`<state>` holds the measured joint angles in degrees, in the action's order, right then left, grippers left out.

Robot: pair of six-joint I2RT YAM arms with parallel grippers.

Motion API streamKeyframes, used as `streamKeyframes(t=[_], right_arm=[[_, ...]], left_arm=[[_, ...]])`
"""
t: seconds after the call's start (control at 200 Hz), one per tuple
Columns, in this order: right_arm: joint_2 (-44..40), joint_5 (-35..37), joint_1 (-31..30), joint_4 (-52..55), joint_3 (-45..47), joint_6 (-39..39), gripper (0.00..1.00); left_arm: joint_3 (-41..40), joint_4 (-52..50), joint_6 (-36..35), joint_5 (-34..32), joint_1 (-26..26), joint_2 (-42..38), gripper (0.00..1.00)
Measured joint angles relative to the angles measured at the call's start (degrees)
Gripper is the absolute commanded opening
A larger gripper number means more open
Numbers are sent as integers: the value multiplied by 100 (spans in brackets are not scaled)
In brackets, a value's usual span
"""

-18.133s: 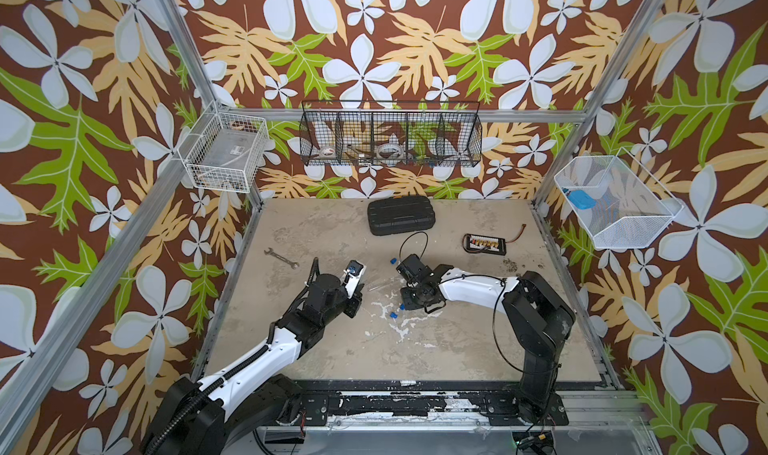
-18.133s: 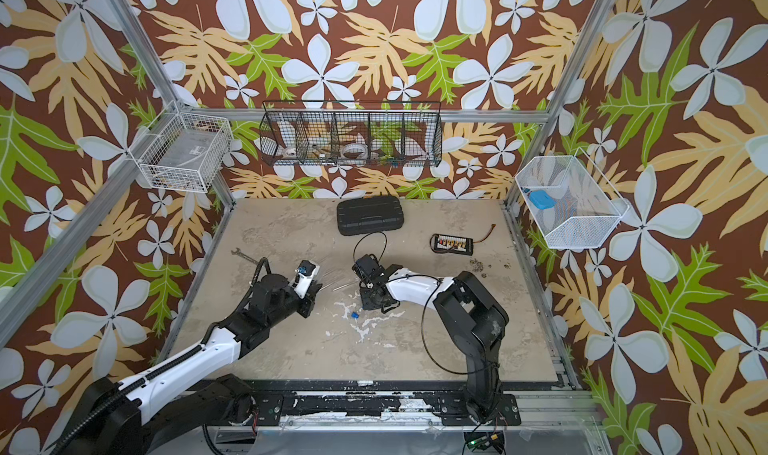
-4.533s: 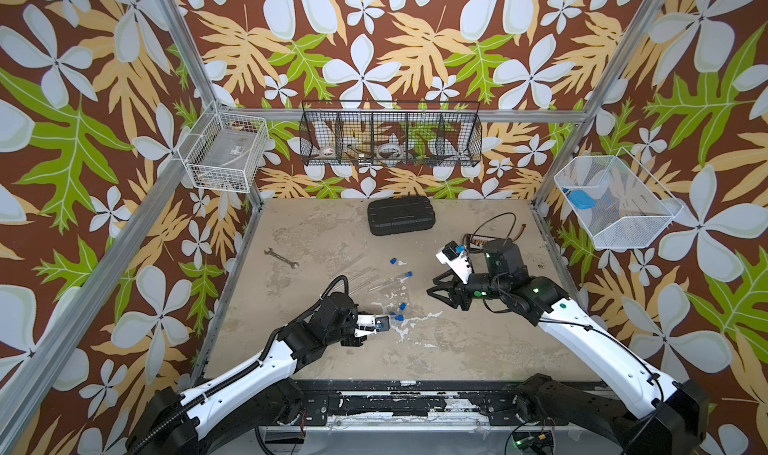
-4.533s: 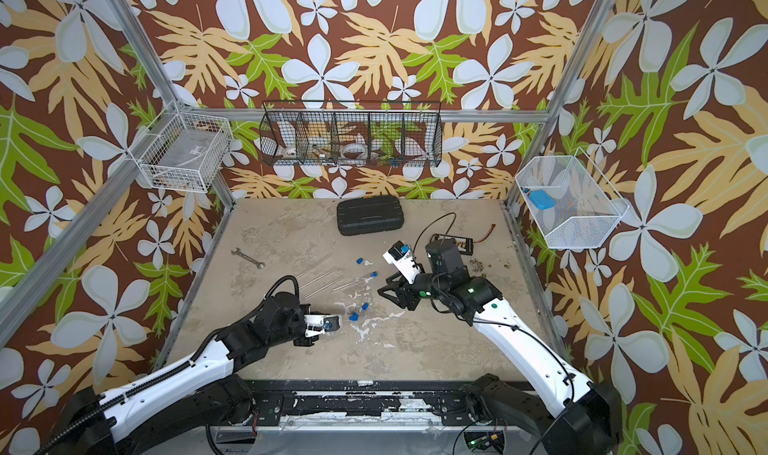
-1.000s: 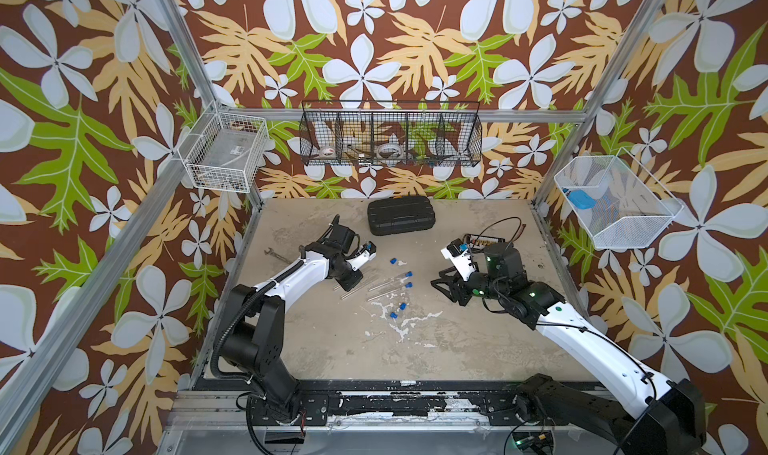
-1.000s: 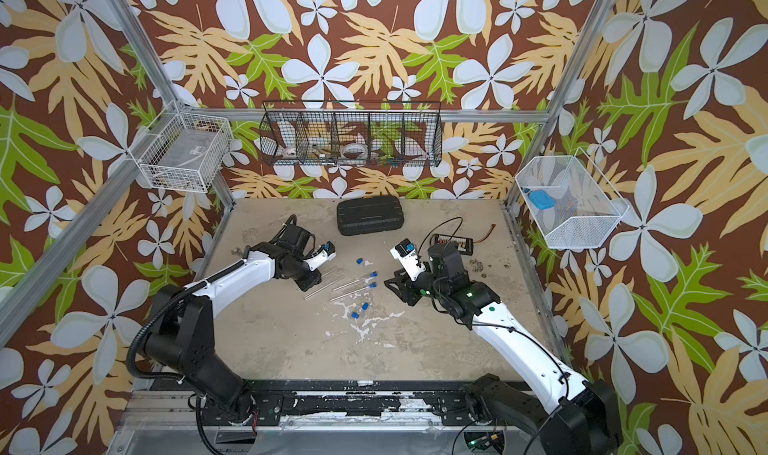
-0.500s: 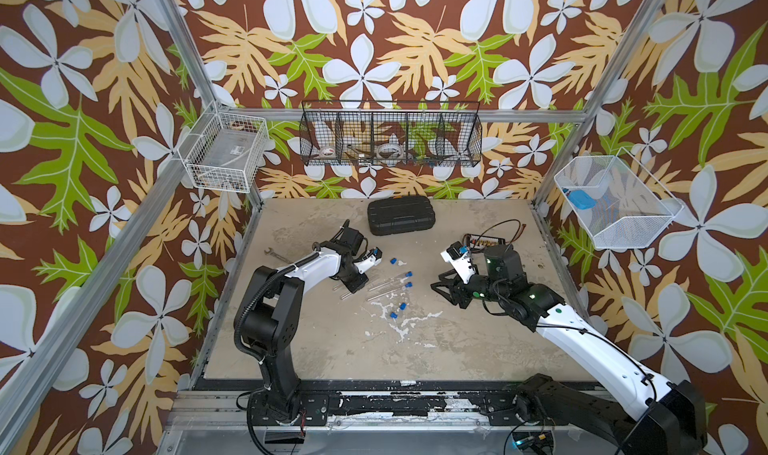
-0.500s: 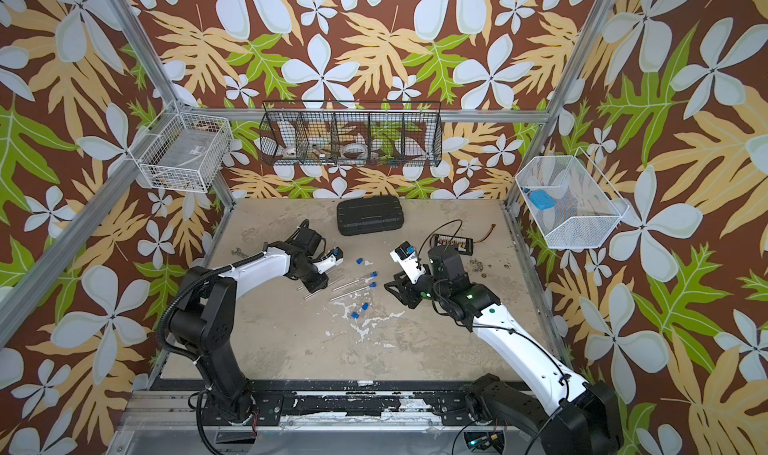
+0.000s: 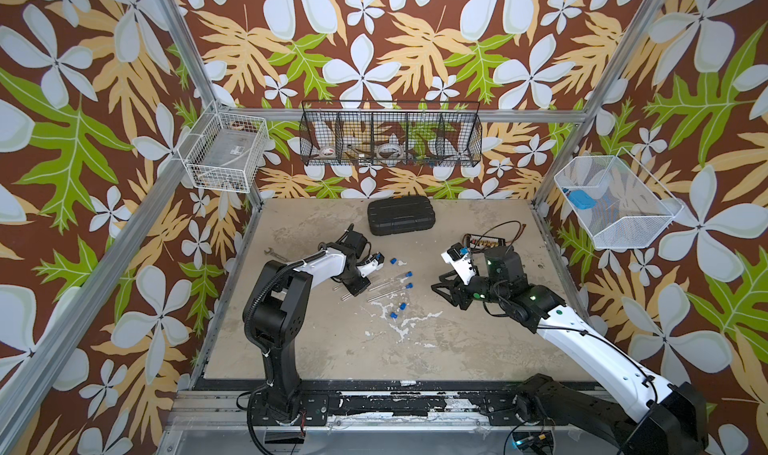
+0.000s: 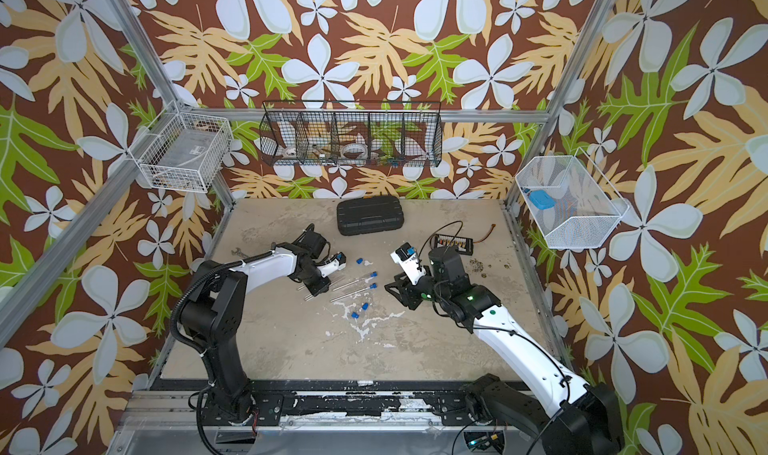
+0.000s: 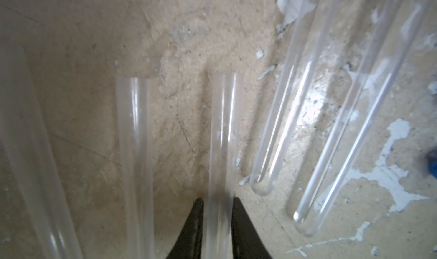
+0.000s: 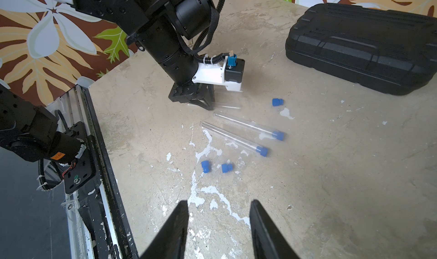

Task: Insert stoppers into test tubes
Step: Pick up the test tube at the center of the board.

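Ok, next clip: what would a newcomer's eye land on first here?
The loud floral wallpaper on every wall hits first. In the middle of the table, the left gripper is down and closed on a clear test tube, beside two capped tubes and three loose blue stoppers. The right gripper hovers open over the table's right side.

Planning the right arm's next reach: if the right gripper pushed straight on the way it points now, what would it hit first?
Probably the table, since the right gripper tilts downward. If it skimmed the surface, the two loose stoppers come first, ahead of the capped tubes; depth is unclear.
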<state>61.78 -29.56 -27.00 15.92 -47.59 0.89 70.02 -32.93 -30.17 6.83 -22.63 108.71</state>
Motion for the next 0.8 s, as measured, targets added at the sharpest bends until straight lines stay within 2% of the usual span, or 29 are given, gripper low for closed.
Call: streamKeyframes(t=[0.235, 0.525, 0.801], right_arm=[[-20, 2, 0, 0, 28, 0, 45], [-83, 9, 2, -9, 33, 31, 45], [-299, 24, 2, -125, 68, 409, 44]], left_arm=[[2, 24, 0, -146, -20, 28, 15], [-39, 33, -2, -293, -28, -87, 11], [-280, 133, -20, -315, -26, -1021, 9]])
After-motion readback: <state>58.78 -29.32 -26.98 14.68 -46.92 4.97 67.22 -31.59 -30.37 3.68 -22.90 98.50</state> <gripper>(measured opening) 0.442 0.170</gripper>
